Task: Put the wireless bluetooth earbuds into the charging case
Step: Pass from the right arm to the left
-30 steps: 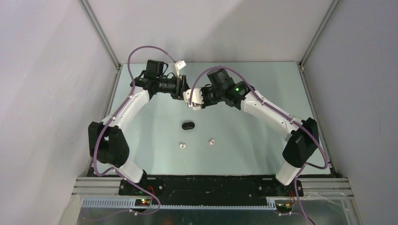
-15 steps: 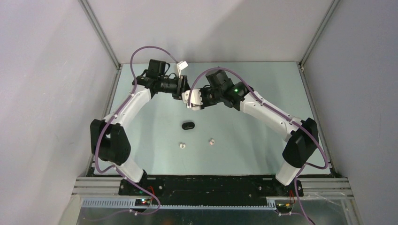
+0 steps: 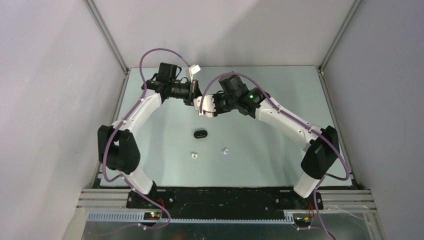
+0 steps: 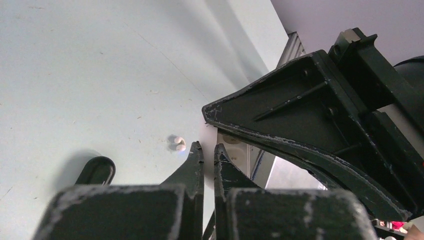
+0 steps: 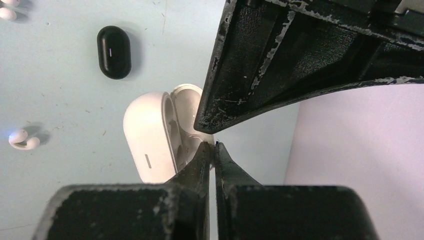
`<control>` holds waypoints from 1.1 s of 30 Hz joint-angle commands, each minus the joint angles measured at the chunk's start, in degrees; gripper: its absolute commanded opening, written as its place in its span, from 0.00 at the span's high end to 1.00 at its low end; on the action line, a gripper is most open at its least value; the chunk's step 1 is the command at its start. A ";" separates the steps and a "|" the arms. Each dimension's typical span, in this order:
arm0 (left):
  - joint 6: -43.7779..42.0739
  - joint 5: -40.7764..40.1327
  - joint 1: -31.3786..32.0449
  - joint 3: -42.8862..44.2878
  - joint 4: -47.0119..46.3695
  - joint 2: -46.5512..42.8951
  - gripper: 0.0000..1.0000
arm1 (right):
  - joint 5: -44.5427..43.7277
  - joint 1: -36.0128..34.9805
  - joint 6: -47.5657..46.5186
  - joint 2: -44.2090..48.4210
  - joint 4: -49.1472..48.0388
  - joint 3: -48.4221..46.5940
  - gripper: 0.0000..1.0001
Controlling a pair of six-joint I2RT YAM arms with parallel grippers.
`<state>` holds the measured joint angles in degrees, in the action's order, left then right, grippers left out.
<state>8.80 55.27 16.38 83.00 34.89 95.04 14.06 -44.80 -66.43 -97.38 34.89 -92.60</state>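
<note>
Camera above: your left gripper (image 3: 194, 98) has barely moved, while the white earbuds (image 3: 194, 155) lie unmoved near the near edge, so nothing is seated yet. Left wrist: jaws clenched, the white case's edge visible between them. Right wrist: right gripper (image 5: 215, 146) is pinched closed against the open white charging case (image 5: 150, 135), perhaps nipping its rim.

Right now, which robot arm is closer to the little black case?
Right, probably. The right end effector hangs just beyond the black case; the left end effector sits farther back and leftward.
</note>
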 commanded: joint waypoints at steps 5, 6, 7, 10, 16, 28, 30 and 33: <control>-0.45 2.12 0.06 2.43 0.51 0.40 1.00 | 0.34 -0.73 0.09 0.34 -4.31 -1.78 1.00; -0.49 2.24 0.06 2.43 0.47 0.45 1.00 | 0.34 -0.77 0.13 0.28 -4.31 -1.79 1.00; -0.47 2.23 0.08 2.43 0.50 0.43 1.00 | 0.41 -0.74 0.15 0.27 -4.31 -1.80 1.00; -0.60 2.28 0.03 2.50 0.51 0.34 1.00 | 0.44 -0.94 0.12 0.22 -4.31 -1.79 1.00; -0.56 4.38 -0.19 2.89 0.51 0.60 1.00 | 0.09 -1.08 0.20 0.16 -4.54 -1.79 1.00; -7.05 3.06 -0.51 3.21 0.45 -2.36 1.00 | -0.84 -0.83 4.93 0.09 -7.36 -2.30 1.00; -10.25 1.59 -0.56 2.68 0.44 -3.71 1.00 | -0.10 -0.44 6.96 0.48 -7.77 -2.38 0.96; -15.29 -0.28 -0.51 1.00 0.52 -5.80 1.00 | 1.77 0.64 11.11 1.27 -8.82 -2.53 0.85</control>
<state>0.75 55.42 15.62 83.96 35.29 94.59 13.19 -45.08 -61.06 -97.38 32.38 -92.60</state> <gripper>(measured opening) 0.026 0.110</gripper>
